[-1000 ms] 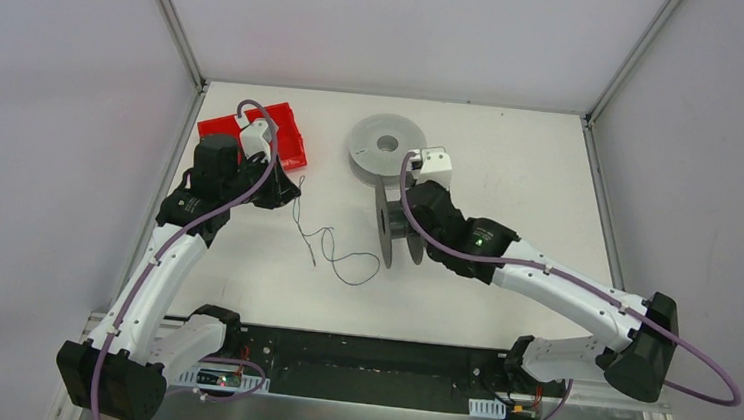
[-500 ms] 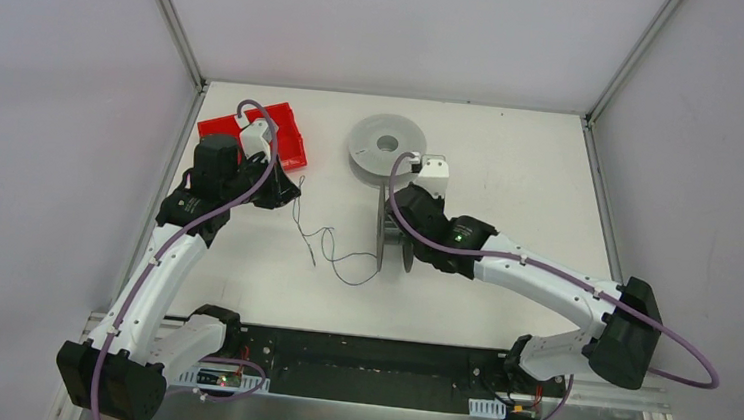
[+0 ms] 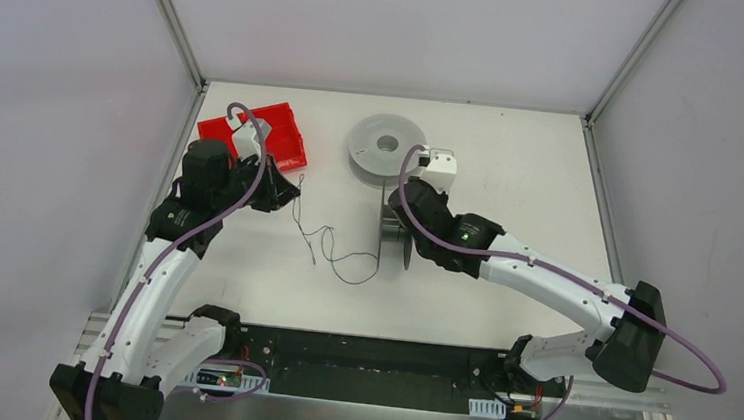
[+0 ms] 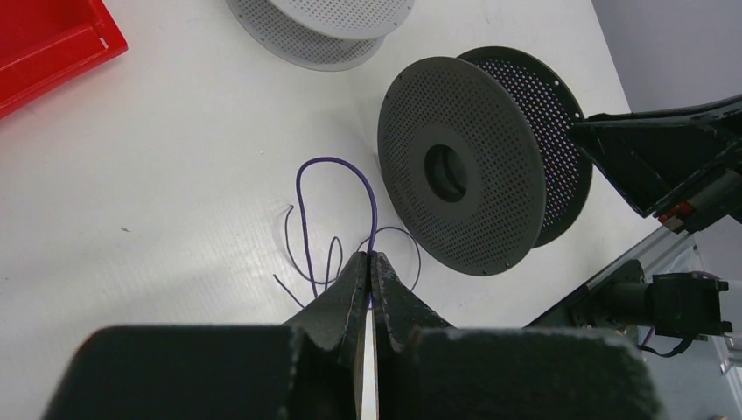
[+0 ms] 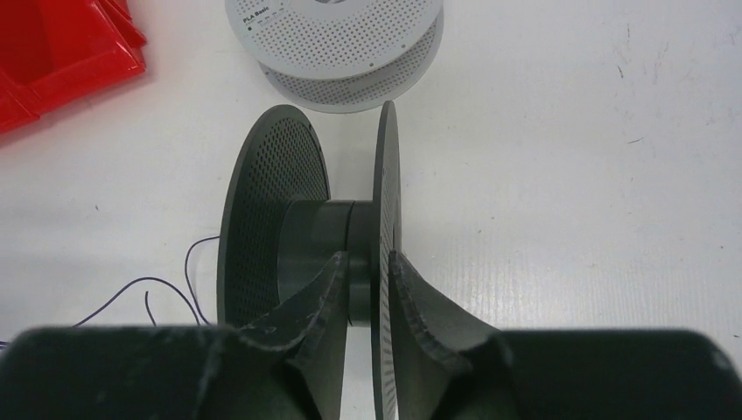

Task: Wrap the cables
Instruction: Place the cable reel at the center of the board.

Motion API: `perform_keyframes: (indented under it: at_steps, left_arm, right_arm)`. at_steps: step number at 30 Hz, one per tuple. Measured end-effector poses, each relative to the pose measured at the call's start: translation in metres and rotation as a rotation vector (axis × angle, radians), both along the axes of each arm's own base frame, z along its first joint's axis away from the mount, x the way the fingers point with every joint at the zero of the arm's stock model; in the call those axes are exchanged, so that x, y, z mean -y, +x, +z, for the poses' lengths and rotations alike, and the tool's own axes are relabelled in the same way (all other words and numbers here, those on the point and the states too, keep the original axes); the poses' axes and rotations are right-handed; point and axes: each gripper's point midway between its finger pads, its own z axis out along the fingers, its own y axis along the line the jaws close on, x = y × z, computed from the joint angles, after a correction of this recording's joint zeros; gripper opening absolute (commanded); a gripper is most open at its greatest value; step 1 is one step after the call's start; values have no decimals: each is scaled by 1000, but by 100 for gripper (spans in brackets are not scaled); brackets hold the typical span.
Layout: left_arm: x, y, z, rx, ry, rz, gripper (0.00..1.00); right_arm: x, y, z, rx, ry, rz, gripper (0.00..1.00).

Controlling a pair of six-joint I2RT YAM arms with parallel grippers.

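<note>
Beside the dark spool (image 3: 396, 234), on its left in the top view, the cable (image 3: 330, 252) is seen lying in loose curls on the table (image 3: 511, 181). One end of it is lifted and pinched between the pressed-together fingers of the left gripper (image 4: 369, 262), further left of the spool. The spool is stood on its edge. One of its round side plates is straddled by the right gripper (image 5: 366, 261). Its fingers are spread a little, and a small gap is seen on one side of the plate.

A second ago the spool was held tight and was slanted. Now it has been turned straighter and the hold has been loosened. No cable is wound on the spool's middle yet, so the wrapping is judged not begun. The spool looks to have been set ready, and the cable end must next be brought to it. Just behind the spool, a grey spool (image 3: 385, 149) is laid flat.
</note>
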Motion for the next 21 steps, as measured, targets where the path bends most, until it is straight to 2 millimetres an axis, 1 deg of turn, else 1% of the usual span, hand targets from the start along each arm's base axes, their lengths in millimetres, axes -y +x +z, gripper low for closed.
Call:
perform_keyframes:
  at_steps: [5,7,9,11,14,16,18,21]
  left_arm:
    - [-1,-11,20,58,-26,8,0]
    - [-2,-13,31,81,-36,11,0]
    - [-2,-17,46,111,-50,14,0]
    - [-2,-20,61,145,-66,17,0]
    - [-3,-26,81,193,-88,19,0]
    - [-2,-30,93,214,-106,17,0]
    - [0,-34,102,227,-124,8,0]
    - [5,-40,115,238,-157,-17,0]
  right_arm:
    - [1,-4,17,21,31,42,33]
    - [-2,-7,29,35,57,80,39]
    - [-9,-13,42,49,93,153,44]
    - [-19,-20,57,69,130,249,48]
    - [-36,-37,76,123,183,438,53]
    - [-45,-50,79,159,183,554,55]
    - [-52,-58,77,181,163,634,58]
    - [-64,-70,73,202,123,754,59]
